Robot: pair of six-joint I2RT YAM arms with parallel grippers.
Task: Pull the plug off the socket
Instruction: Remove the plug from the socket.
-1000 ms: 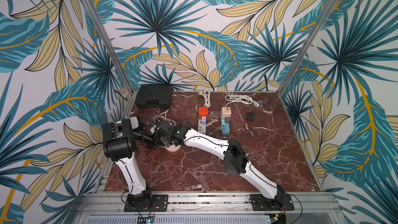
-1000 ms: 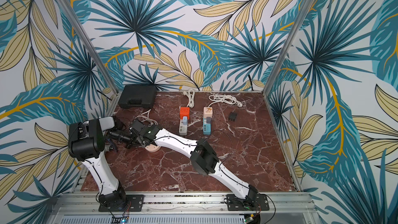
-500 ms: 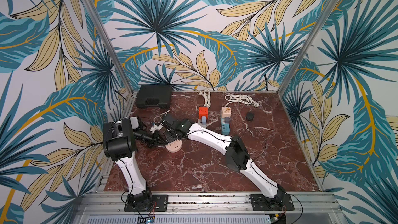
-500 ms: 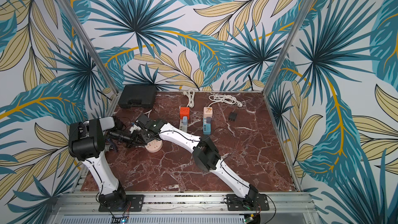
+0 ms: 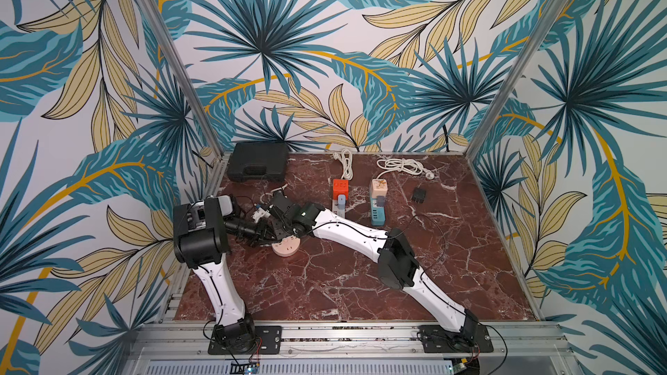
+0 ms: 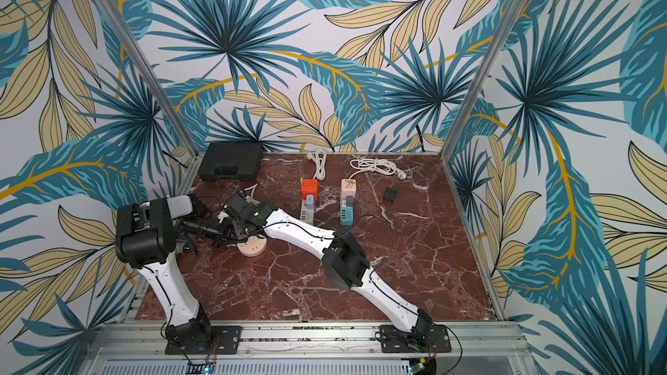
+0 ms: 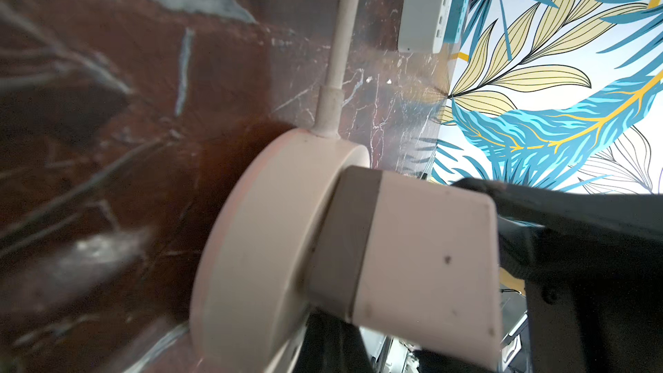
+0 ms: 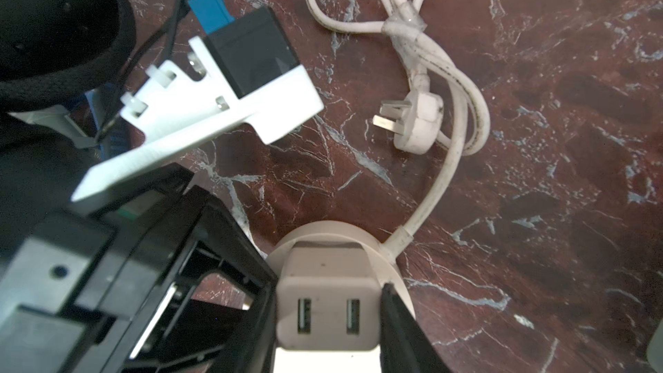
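My right tool [image 8: 328, 321] is clamped on the plug [image 8: 326, 270], with a flat black finger [image 8: 394, 324] pressed against each of its side faces. The plug is a cream plastic block with rounded corners, a matt skin and two small slots in the face towards my wrist. A grey band [image 7: 353, 242] runs round its far end, and that end sits against the top face of the socket [image 7: 258, 231]. I cannot tell how deep it is seated.

The socket is a thick, round, smooth puck, pale pinkish beige, lying flat on the bench [image 5: 325, 283] directly under my right tool. In both top views it shows as a small disc [image 5: 286, 247] [image 6: 252, 247] below the two wrists.

My left tool [image 5: 263, 238] is clenched tight. Its tip is just beside the socket's rim, opposite my right tool, and I cannot tell whether it touches.

A stiff white cord [image 8: 441, 174] leaves the socket through a short collar and curls over the bench beyond my right tool. It is bound in a loop with clear tape and ends in a round head with flat metal prongs [image 8: 416, 123].

The bench is polished red-brown marble with white veins.
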